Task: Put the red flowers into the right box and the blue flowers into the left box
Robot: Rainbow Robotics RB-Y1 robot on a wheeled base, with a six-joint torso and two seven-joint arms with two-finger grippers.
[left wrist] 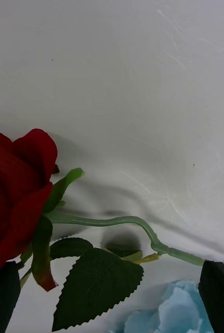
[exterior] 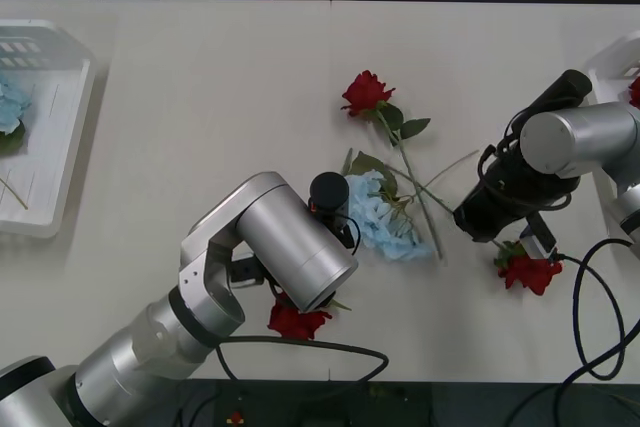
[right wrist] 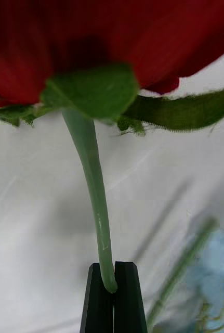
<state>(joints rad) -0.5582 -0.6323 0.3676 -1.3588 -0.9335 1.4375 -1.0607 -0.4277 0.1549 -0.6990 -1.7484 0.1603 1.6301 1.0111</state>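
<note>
The white counter (exterior: 220,97) carries everything. At its far left edge sits the left box (exterior: 60,137), a slotted white tray with a blue flower cluster (exterior: 10,107) already lying in it; at the far right edge a corner of the right box (exterior: 612,59) shows, with a bit of red inside.

The left arm reaches in from the near left, and the left gripper (left wrist: 112,299) hovers low over the counter with its jaws spread, a red rose (left wrist: 15,192) and its bent stem lying between and ahead of them (a blue cluster (left wrist: 169,309) sits just beside one finger). From the front, that rose head (exterior: 297,322) peeks out under the arm at the near edge.

The right gripper (right wrist: 113,291), on the right side, has its jaws pinching the stem of another red rose (right wrist: 106,41), whose head (exterior: 530,272) lies near the right near edge.

In the middle lie a blue flower cluster (exterior: 395,222) and, farther off, a third red rose (exterior: 365,92).
</note>
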